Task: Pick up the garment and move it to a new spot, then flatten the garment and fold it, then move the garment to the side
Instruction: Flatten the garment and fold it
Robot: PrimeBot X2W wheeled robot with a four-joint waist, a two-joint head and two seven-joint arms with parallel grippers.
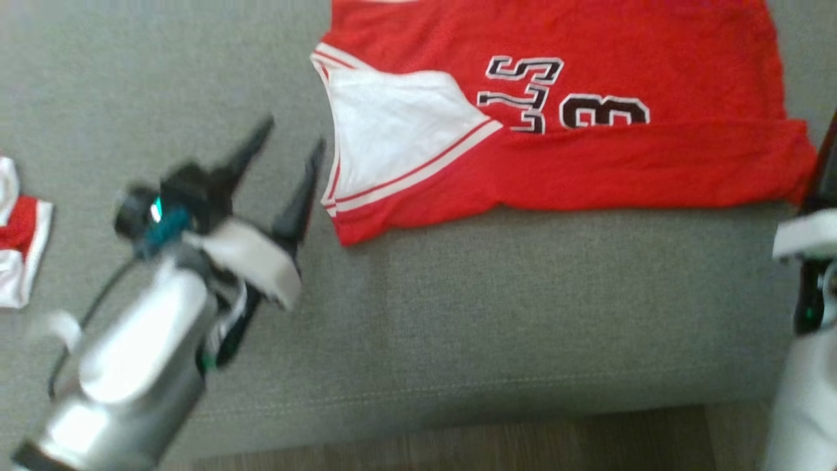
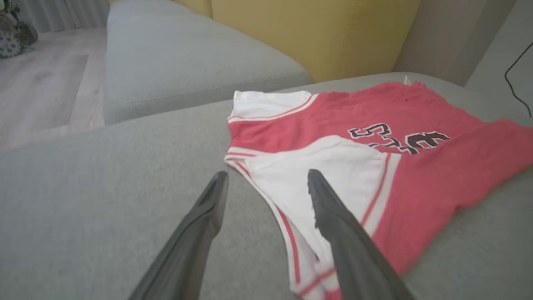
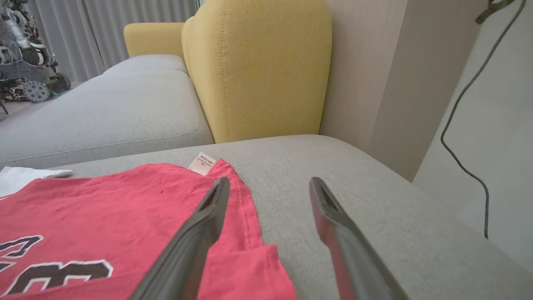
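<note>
Jersey point(image 1: 588, 98) lies on the sofa seat point(image 1: 490, 314), backrest point(image 3: 258, 71) behind it. Left gripper point(image 1: 294, 134) at its left edge, right gripper point(image 3: 268, 185) at its right edge, another garment point(image 1: 19, 242) further left.

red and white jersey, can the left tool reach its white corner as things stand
Probably yes: the open left tool hovers by the white corner of the red and white jersey, nothing lying between.

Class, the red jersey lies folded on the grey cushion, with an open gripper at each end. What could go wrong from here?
1. The left gripper is just left of the edge of the jersey; pinching one layer could pull the fold open.
2. The right gripper may catch only the loose hem corner, dragging the jersey askew.
3. Moving it left could bump the other garment.
</note>
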